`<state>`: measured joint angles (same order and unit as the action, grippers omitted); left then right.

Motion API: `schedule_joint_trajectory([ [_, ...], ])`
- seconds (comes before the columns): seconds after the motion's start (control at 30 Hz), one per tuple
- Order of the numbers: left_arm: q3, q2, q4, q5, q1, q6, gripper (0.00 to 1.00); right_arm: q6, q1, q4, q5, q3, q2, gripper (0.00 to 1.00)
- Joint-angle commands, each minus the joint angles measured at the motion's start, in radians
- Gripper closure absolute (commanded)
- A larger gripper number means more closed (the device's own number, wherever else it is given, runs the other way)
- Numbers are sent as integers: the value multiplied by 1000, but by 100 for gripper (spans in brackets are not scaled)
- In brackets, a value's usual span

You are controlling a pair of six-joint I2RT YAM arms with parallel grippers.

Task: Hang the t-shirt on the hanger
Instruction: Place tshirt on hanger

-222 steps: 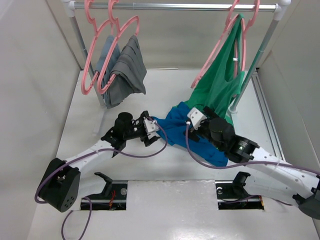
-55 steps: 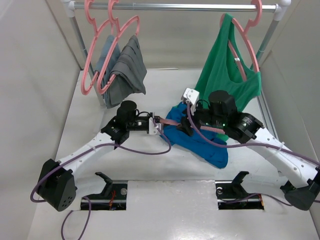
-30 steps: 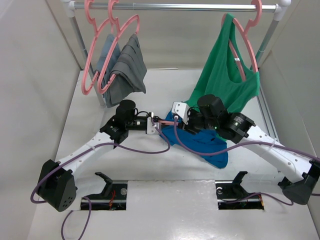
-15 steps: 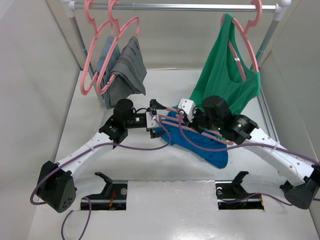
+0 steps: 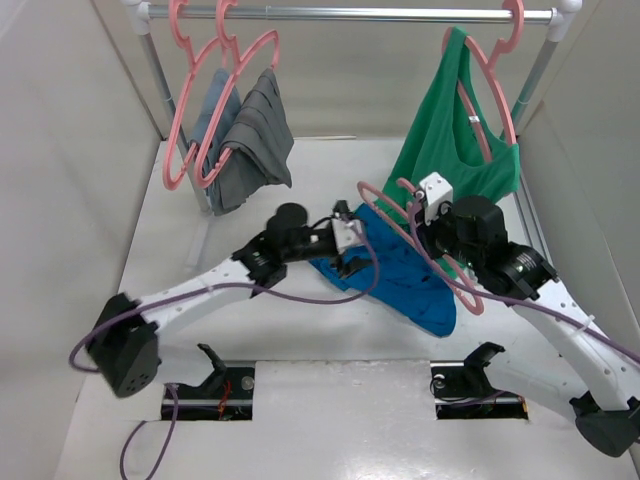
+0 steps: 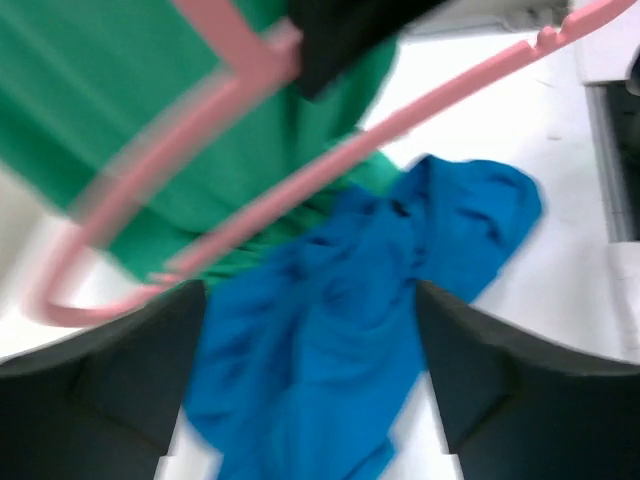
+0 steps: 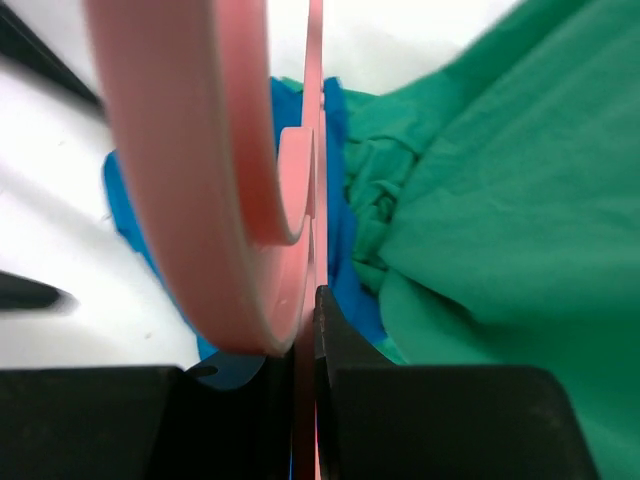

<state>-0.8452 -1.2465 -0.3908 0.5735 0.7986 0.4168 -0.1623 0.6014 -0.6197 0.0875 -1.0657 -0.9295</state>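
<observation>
T-shirt: bright blue, soft and crumpled. It lies in a loose, folded heap on the white bench, right of centre between the two arms.
Hanger: smooth pink plastic, a thin tubular frame with a curved hook and a small notch near one shoulder end. It is held tilted above the t-shirt, one shoulder end towards the back left. None of the blue fabric is on it.
Right jaws: closed on a thin bar of the hanger. In the right wrist view the dark fingers press it from both sides.
Left jaws: wide open and holding nothing. The dark fingers frame the t-shirt in the left wrist view, with the hanger's bar slanting across beyond them. That view is blurred.
Green tank top: thin fabric draped on its own pink hanger from the rail. Its hem hangs just behind the t-shirt. In the right wrist view green meets blue, but I cannot tell whether they touch.
Grey garments: ribbed-looking cloth on pink hangers at the rail's left end, well apart from the t-shirt.
Edges: plain pale walls close off the left, back and right sides.
Open room: bare bench shows left of the t-shirt and behind it, between the grey garments and the green tank top.
</observation>
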Motion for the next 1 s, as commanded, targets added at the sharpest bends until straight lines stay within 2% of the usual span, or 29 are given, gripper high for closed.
schedule_joint_trajectory([
  [0.0,-93,-161,113,-89,57,-87,28,76,-18,19,109,-54,30,100],
  [0.1,-133,-262,93,-135,68,-174,41,76,-28,-1,133,-54,66,100],
  [0.27,-348,-451,259,-239,100,-251,41,86,-37,-40,184,-63,132,100],
  [0.33,-380,-510,259,-335,119,-288,42,86,-37,-49,184,-63,161,100],
  [0.43,-405,-539,288,-398,133,-299,44,75,-37,-68,169,-54,182,100],
  [0.5,-416,-539,322,-426,146,-299,52,64,-37,-80,144,-54,182,100],
  [0.53,-416,-548,332,-426,146,-299,69,64,-37,-92,144,-54,193,100],
  [0.6,-402,-538,352,-451,146,-274,81,64,-37,-110,120,-63,193,100],
  [0.73,-365,-487,382,-488,146,-233,88,64,-37,-164,48,-85,193,100],
  [0.83,-328,-447,391,-512,146,-207,100,84,-37,-202,-51,-85,193,100],
  [0.97,-316,-416,443,-512,125,-182,100,139,-37,-268,-136,-74,193,100],
])
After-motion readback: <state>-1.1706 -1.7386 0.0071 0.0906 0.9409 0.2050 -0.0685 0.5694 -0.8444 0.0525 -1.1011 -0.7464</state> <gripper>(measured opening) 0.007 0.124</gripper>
